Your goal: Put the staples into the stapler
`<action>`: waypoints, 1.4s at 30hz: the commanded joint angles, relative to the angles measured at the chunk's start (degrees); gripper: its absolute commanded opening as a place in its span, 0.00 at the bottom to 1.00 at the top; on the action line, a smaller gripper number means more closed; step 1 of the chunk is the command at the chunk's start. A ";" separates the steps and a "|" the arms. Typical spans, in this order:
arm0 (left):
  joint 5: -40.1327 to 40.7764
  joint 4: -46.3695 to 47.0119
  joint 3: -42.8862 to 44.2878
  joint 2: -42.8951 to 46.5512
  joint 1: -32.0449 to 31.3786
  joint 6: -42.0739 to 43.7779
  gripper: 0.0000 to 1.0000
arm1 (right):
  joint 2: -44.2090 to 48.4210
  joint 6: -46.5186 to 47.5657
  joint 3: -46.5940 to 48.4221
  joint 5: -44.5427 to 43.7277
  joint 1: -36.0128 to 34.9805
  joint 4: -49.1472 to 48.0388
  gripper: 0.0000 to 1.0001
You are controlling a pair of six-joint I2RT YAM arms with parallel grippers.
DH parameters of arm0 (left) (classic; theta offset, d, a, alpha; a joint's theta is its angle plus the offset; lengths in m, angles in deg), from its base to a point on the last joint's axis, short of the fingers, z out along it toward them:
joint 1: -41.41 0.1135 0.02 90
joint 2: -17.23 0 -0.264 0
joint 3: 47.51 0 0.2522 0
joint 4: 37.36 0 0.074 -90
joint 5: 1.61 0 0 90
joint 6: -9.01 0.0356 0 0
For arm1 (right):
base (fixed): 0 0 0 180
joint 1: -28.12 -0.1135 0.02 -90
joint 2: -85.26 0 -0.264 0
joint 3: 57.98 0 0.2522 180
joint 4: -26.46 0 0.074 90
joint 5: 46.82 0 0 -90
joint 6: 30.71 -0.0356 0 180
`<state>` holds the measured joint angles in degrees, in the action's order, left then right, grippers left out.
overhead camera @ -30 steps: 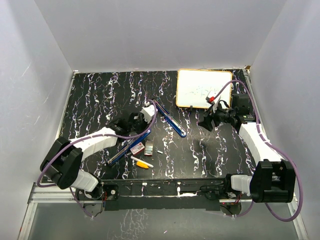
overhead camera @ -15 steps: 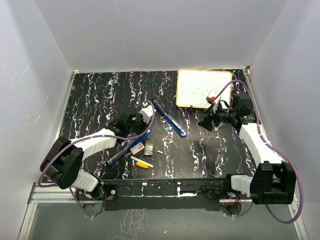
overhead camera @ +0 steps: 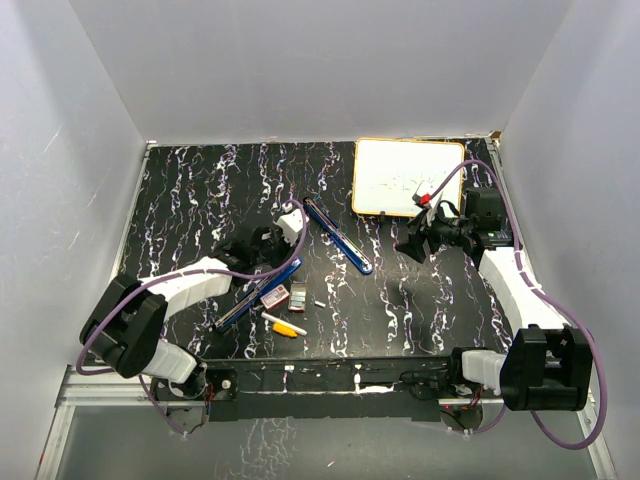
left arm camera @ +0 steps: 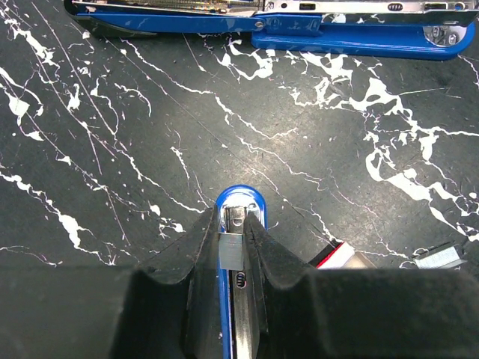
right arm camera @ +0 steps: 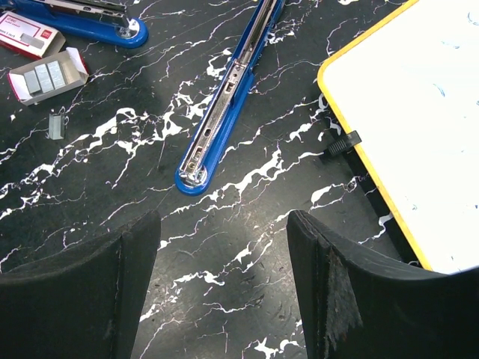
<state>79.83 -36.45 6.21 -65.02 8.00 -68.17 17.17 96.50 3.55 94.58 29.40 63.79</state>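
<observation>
My left gripper (left arm camera: 232, 241) is shut on a short silvery staple strip (left arm camera: 230, 250). It holds the strip over the open metal channel at the rounded end of a long blue stapler (left arm camera: 239, 200). From the top view, that gripper (overhead camera: 280, 252) sits at the upper end of this stapler (overhead camera: 255, 295). The small red-and-white staples box (right arm camera: 28, 34) and its open tray of strips (right arm camera: 49, 75) lie beside the stapler. A loose strip (right arm camera: 56, 126) lies near them. My right gripper (right arm camera: 224, 247) is open over bare table with nothing between its fingers.
A second long blue stapler piece (overhead camera: 340, 238) lies diagonally mid-table, also seen in the wrist views (left arm camera: 299, 26) (right arm camera: 224, 105). A yellow-framed whiteboard (overhead camera: 408, 178) lies at the back right, close to the right gripper (overhead camera: 408, 248). A yellow-and-white marker (overhead camera: 285, 325) lies near the front edge.
The left gripper has shifted slightly left and back with the staple strip in it. The right arm has hardly moved.
</observation>
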 commanded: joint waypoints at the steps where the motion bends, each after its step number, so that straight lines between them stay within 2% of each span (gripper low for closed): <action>1: -1.61 1.06 -0.45 -0.17 0.70 -0.16 0.00 | 1.52 0.14 -0.27 1.64 0.30 -1.72 0.71; 23: -2.38 -0.06 0.48 -1.39 0.67 1.08 0.00 | 0.57 0.23 -0.31 1.91 0.30 -1.67 0.72; 34: -0.67 -5.64 4.31 0.44 0.35 0.94 0.00 | -0.03 0.23 -0.05 2.04 0.30 -1.53 0.73; 42: -0.65 -6.22 4.75 0.20 -0.31 0.15 0.00 | -0.01 0.23 -0.30 2.04 0.30 -1.58 0.73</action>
<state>78.98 -41.45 9.34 -66.93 8.27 -67.53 17.10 96.55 3.52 95.46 29.40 63.86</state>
